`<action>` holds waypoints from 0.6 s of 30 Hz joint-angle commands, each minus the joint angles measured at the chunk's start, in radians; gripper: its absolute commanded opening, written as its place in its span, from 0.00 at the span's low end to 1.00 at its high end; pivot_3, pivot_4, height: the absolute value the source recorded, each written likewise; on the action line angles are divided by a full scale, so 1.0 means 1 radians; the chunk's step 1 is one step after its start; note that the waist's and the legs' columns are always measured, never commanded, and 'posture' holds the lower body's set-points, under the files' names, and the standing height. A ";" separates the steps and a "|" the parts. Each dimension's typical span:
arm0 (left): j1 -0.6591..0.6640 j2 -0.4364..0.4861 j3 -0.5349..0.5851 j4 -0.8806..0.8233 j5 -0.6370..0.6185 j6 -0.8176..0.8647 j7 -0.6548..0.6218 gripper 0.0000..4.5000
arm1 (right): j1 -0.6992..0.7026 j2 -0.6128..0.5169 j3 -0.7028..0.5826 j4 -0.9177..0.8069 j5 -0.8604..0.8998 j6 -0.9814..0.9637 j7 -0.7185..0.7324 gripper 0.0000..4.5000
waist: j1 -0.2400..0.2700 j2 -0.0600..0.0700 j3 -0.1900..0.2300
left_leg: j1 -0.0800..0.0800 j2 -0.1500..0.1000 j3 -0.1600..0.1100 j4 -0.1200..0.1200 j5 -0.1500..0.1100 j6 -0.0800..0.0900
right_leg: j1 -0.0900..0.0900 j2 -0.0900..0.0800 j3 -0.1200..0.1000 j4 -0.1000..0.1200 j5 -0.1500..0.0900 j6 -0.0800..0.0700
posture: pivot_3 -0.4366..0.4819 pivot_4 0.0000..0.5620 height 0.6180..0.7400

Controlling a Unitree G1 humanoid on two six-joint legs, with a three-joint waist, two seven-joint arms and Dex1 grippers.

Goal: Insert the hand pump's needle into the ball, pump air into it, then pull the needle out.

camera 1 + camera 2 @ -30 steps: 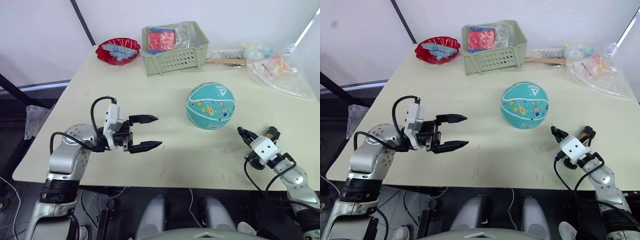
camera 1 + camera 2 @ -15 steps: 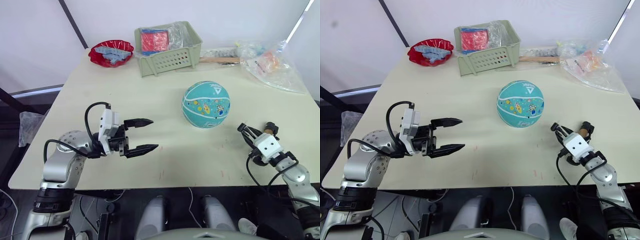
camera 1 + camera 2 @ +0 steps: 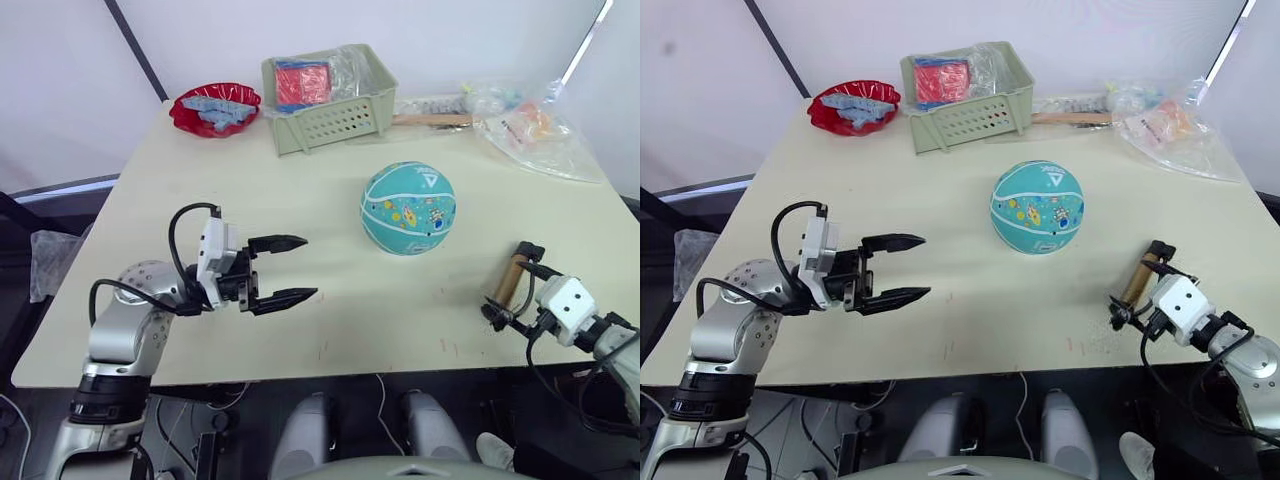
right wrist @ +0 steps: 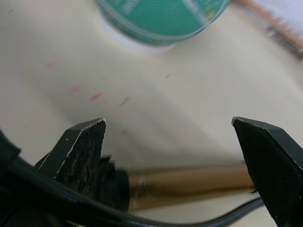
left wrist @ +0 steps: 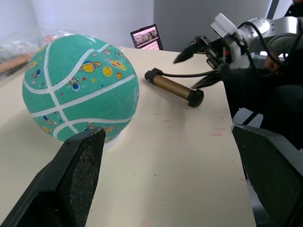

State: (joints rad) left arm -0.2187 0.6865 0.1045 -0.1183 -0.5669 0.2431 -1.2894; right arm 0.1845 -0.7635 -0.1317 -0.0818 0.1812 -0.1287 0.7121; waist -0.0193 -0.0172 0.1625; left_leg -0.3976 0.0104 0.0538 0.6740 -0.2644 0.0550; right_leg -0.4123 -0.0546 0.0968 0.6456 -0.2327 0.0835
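The teal ball (image 3: 408, 208) rests mid-table on a small pale ring. To its right, near the front edge, the bronze hand pump (image 3: 510, 280) lies flat on the table, black T-handle pointing away from me. My right gripper (image 3: 1137, 292) is open, one finger by each end of the pump and not closed on it. The thin black hose (image 5: 184, 74) runs from the pump toward that gripper; the needle is too small to make out. My left gripper (image 3: 310, 268) hovers open and empty over the table, left of the ball.
A green basket (image 3: 330, 95) with a red packet, a red bowl (image 3: 213, 105), a wooden-handled tool (image 3: 430, 120) and crinkled plastic bags (image 3: 535, 135) line the far edge. The pump lies close to the table's front right edge (image 3: 1200, 365).
My right gripper has gone from shut to wide open and drawn back toward the front right edge, leaving the pump on the table. The head camera shifted; the left arm held still.
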 commanded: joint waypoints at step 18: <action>-0.004 -0.013 -0.008 0.020 0.005 -0.056 -0.015 1.00 | 0.021 -0.177 -0.017 -0.145 -0.044 0.250 0.181 0.99 | 0.004 -0.001 0.000 | -0.002 0.001 -0.006 0.001 0.000 0.000 | 0.001 0.001 -0.006 -0.001 0.001 0.001 | 0.48 0.27 0.96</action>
State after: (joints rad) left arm -0.2264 0.6714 0.0786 -0.0870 -0.5524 0.2037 -1.3037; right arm 0.2015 -0.9235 -0.1311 -0.1964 0.1539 0.1226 0.8927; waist -0.0151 -0.0183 0.1624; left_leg -0.4000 0.0111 0.0480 0.6747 -0.2643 0.0549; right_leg -0.4112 -0.0534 0.0903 0.6448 -0.2317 0.0849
